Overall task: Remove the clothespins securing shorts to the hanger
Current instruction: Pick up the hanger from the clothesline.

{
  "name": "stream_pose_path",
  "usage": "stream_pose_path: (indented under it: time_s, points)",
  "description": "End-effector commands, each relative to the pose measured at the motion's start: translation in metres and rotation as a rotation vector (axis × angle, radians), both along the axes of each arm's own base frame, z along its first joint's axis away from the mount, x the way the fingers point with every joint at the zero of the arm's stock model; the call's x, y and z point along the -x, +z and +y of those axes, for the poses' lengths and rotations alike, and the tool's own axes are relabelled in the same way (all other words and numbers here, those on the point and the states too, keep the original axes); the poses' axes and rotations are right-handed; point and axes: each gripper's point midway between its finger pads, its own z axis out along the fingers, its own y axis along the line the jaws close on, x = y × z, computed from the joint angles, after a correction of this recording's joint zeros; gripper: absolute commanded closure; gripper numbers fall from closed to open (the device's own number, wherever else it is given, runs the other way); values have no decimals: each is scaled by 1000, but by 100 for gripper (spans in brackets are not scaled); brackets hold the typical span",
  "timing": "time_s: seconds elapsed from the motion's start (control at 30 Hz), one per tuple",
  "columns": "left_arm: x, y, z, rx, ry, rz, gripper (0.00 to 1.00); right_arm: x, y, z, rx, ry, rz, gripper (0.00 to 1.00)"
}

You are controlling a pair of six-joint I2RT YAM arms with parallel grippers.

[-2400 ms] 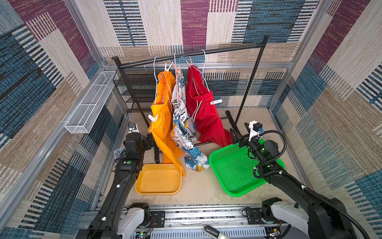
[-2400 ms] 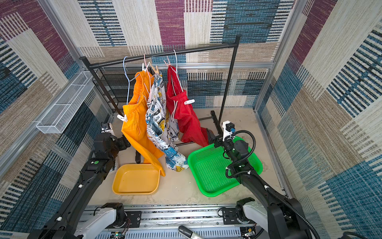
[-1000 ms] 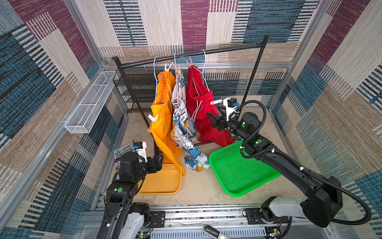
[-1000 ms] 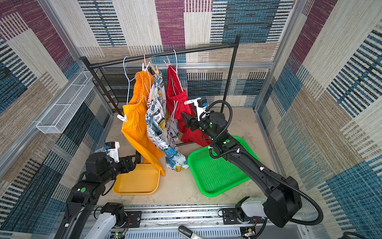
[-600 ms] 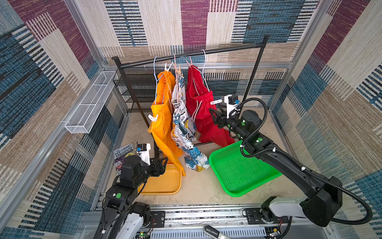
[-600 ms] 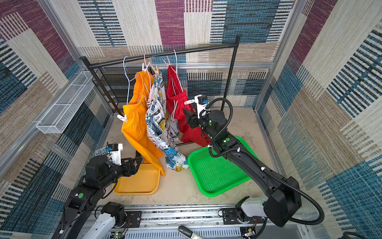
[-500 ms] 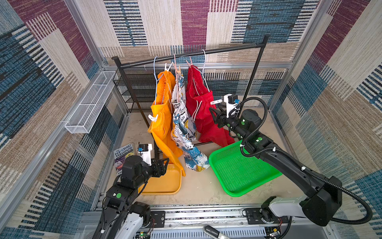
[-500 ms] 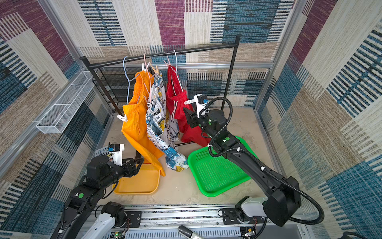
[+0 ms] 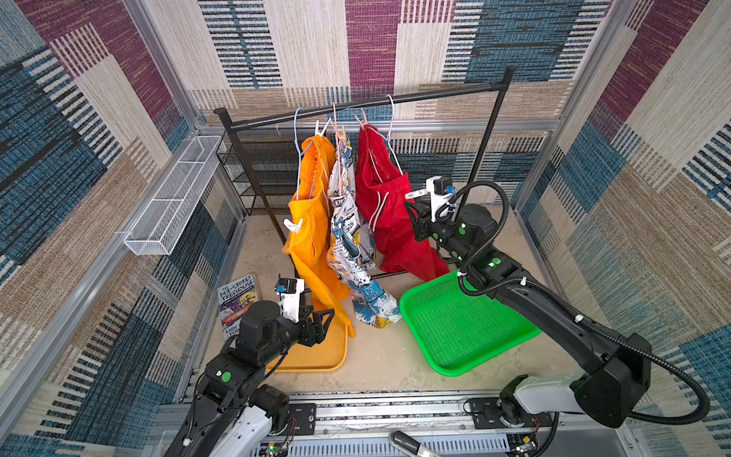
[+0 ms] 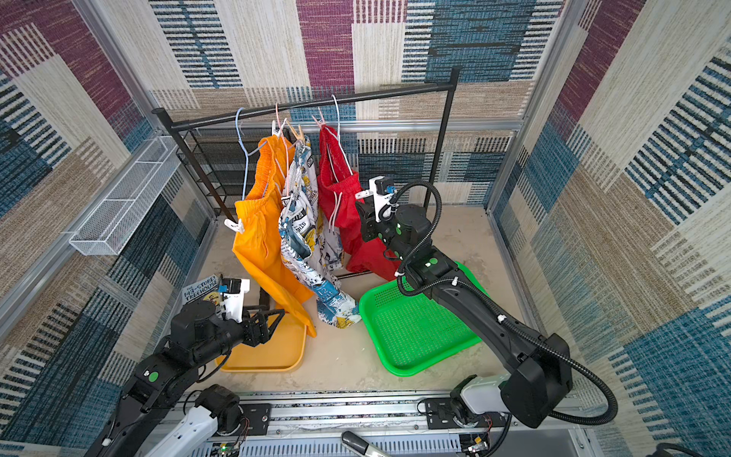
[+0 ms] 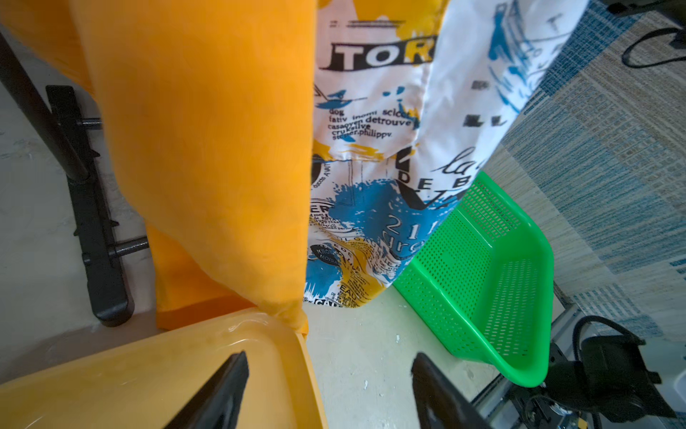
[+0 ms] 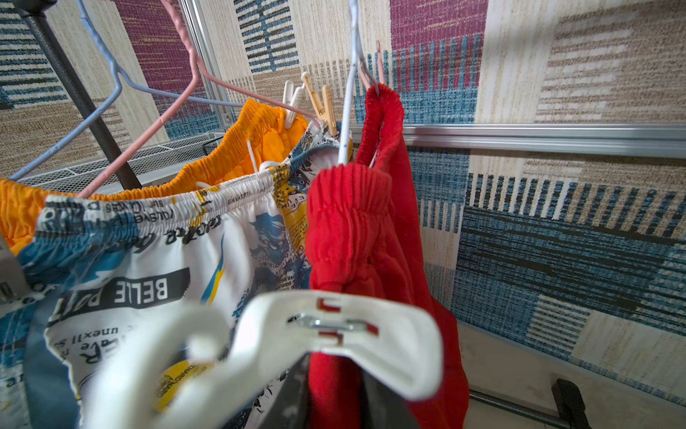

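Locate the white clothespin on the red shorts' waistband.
In both top views the white clothespin sits on the red shorts' waistband, right of centre, at the right pincer's tips.

**Hanging goods and fittings, by colour**
- orange shorts [image 9: 312, 237]: plain bright orange.
- printed shorts [image 9: 348, 257]: white ground, blue and yellow splashes, black lettering.
- red shorts [image 9: 391, 225]: plain red.
- white clothespin [image 12: 334, 327]: white, steel-grey spring.
- tan clothespin [image 12: 327, 106]: pale tan.
- Hangers: blue hanger [image 12: 118, 83], pink hanger [image 12: 195, 72], white hanger [image 12: 344, 126].
- rail [image 9: 435, 92]: black.
- green tray [image 9: 455, 328]: bright green, perforated.
- yellow tray [image 9: 316, 356]: plain yellow-orange.
- wire basket [image 9: 166, 201]: white.
- walls [image 9: 372, 43]: woven patchwork of blue, maroon and beige, with dark stripes.
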Motion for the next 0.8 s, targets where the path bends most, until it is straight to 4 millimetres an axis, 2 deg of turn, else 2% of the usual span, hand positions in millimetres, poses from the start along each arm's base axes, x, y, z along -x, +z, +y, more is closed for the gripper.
stream_pose_path:
  time_s: [0.0, 0.1, 0.23, 0.4, 0.77]
  points:
    - [1, 7, -3, 11, -6, -22, 26, -1, 9, -3, -7, -19, -21, 82]
    - [3, 11, -11, 16, -40, -44, 26, 0, 12, -3, -5, -22, -24, 88]
    - [7, 14, -22, 14, -96, -66, 27, 1, 18, -5, -6, -29, -35, 100]
    - [13, 19, -39, 8, -180, -98, 27, 2, 29, -7, -9, -33, -52, 100]
    - [19, 25, -90, -52, -345, -149, 29, 15, 69, -23, -27, -69, -132, 100]
